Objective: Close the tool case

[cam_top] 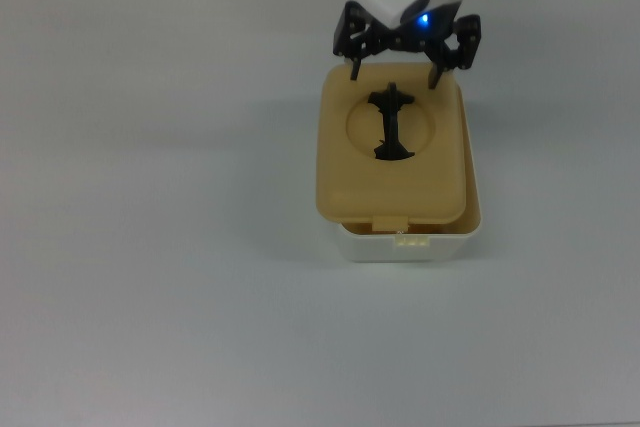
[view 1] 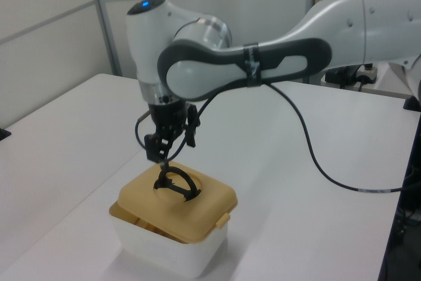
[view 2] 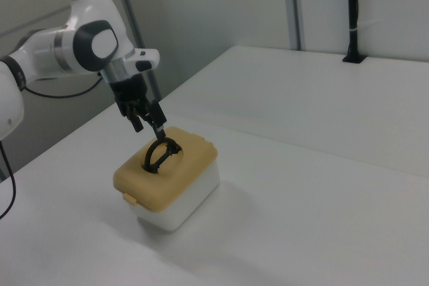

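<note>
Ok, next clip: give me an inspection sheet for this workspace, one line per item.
Surface: white table, plain.
Job's things: white tub with tan lid on top, sitting slightly askew; black handle upright in the lid's round recess.
Clutter: nothing seen.
Grippers: gripper open, above the lid's far edge in the top view, holding nothing.
Cables: black cable hangs from the arm.
Surroundings: grey wall panels; black post.

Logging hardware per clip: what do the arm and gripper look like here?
The arm has glossy white shells with dark grey joint bands. A black cable is strapped to it and hangs in a loop. A blue light glows on one joint cap, another near the wrist. The gripper is black, with thin skeletal jaws.
</note>
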Available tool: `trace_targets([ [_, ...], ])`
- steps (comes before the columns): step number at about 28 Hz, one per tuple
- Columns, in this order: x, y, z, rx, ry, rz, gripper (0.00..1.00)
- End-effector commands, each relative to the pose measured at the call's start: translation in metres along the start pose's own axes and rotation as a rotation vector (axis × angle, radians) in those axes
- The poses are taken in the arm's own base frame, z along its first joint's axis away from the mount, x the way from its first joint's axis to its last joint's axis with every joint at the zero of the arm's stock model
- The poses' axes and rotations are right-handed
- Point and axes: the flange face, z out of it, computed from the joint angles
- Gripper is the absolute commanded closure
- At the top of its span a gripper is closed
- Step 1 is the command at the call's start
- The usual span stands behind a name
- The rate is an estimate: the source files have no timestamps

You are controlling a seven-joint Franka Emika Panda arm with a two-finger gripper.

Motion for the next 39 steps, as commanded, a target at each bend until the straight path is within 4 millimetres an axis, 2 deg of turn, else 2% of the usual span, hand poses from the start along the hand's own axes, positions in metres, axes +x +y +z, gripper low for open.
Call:
trace_targets([
  [1,-0.012,0.026,-0.024,-0.018,-0.019,-0.001,0.0],
  [8,-0.02,0.064,-0.037,-0.037,-0.062,0.007,0.0],
  [13,-0.019,0.097,-0.042,-0.043,-0.075,0.034,0.0],
  [24,-0.02,0.171,-0.043,-0.006,-0.089,0.037,0.0],
  [34,-0.02,0.203,-0.043,-0.004,-0.088,0.057,0.0],
  [39,-0.019,0.209,-0.04,-0.002,-0.093,0.047,0.0],
])
